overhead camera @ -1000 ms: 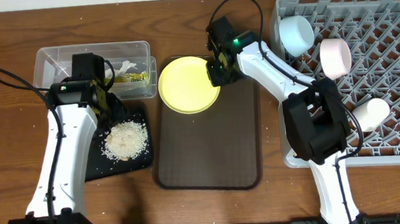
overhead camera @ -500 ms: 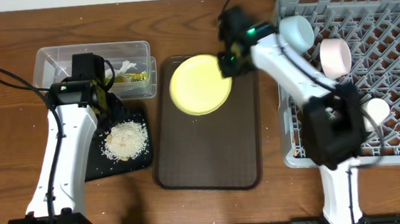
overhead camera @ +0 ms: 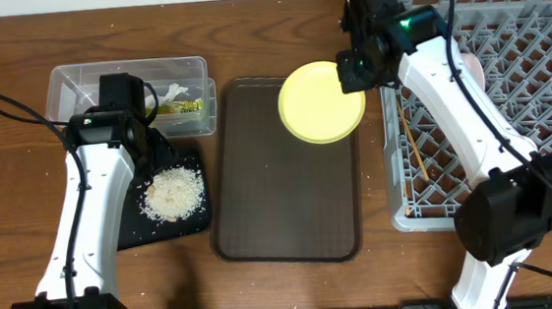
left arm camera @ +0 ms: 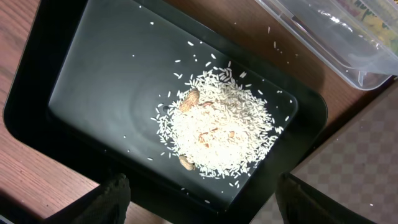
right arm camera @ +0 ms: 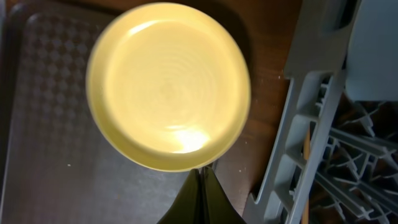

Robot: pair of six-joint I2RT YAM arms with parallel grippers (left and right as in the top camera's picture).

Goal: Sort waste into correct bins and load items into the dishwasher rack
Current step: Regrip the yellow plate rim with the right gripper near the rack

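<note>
Moved toward the rack [overhead camera: 539, 104] for loading, the plate [overhead camera: 319, 102] is pinched by its rim in the closed right gripper [right arm camera: 202, 179]; the left gripper [left arm camera: 205, 199] is spread open, empty.

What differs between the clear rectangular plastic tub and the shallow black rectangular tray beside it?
The clear rectangular plastic tub has see-through, taller walls; the shallow black rectangular tray is opaque. The tub holds a green-yellow snack wrapper and a white crumpled scrap; the tray holds a pile of rice grains. Both are rectangular.
</note>
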